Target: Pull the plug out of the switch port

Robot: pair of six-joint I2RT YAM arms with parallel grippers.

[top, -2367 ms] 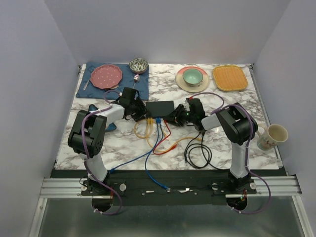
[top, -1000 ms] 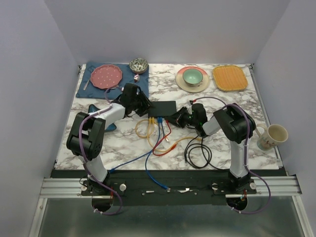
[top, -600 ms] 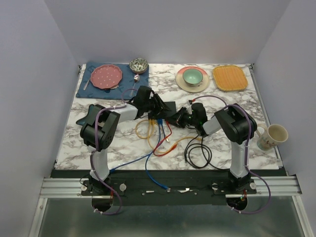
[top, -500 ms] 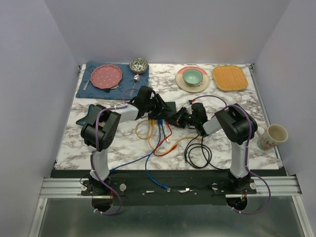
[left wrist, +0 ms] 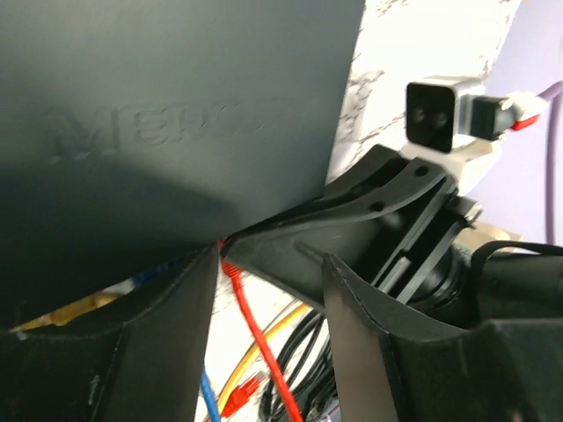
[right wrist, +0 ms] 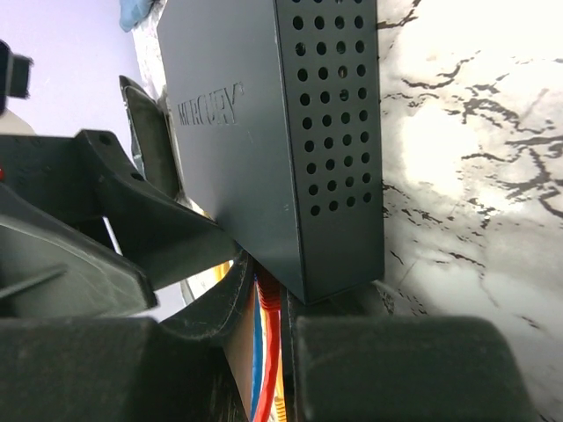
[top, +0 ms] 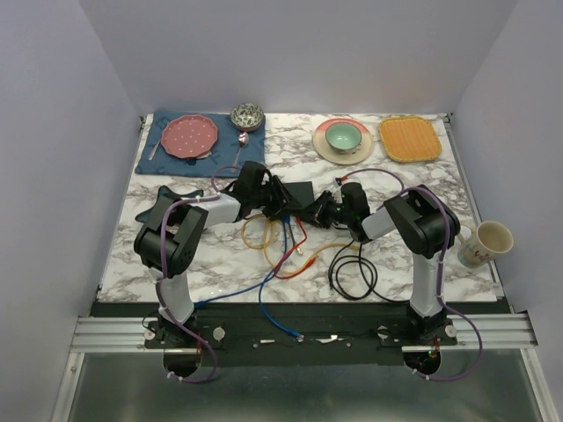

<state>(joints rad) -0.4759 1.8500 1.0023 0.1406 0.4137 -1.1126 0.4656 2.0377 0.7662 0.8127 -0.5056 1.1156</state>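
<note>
Black switch, left gripper and right gripper close against it, coloured cables trailing nearward

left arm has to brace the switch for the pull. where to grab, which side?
Left end, from above-left. The switch lies flat, so the left gripper should probably span its short width: one finger on the plain far edge, one on the near edge by the yellow cables. The right gripper is shut on the red plug toward the right end, so that end is taken.

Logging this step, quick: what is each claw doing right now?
Left claw: open, holding nothing.
Right claw: closed, apparently on the red plug at the switch.
</note>
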